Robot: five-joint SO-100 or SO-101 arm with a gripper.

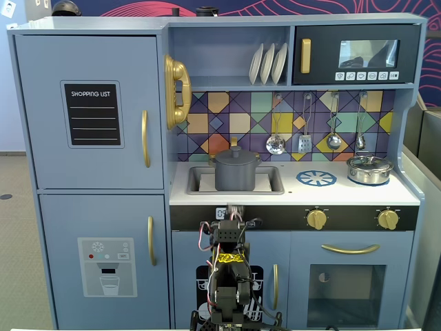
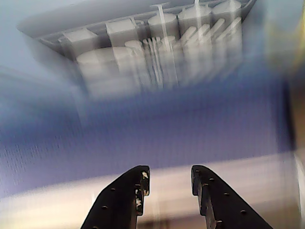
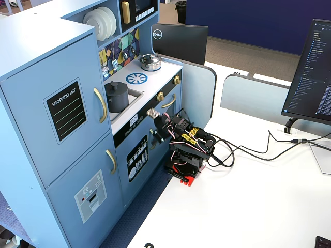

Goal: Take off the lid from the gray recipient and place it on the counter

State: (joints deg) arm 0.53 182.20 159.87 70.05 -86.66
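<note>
Well, the lid (image 1: 235,156) sits on the gray recipient (image 1: 235,176) in the sink — light and rigid, I'd judge, best pinched by its knob — claw (image 2: 167,180) spread, empty.

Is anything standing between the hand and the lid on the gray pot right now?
No object does. The hand sits low in front of the counter edge, jaws slightly apart and empty. The lid sits on the gray pot in the sink, so the hand must rise above the counter.
</note>
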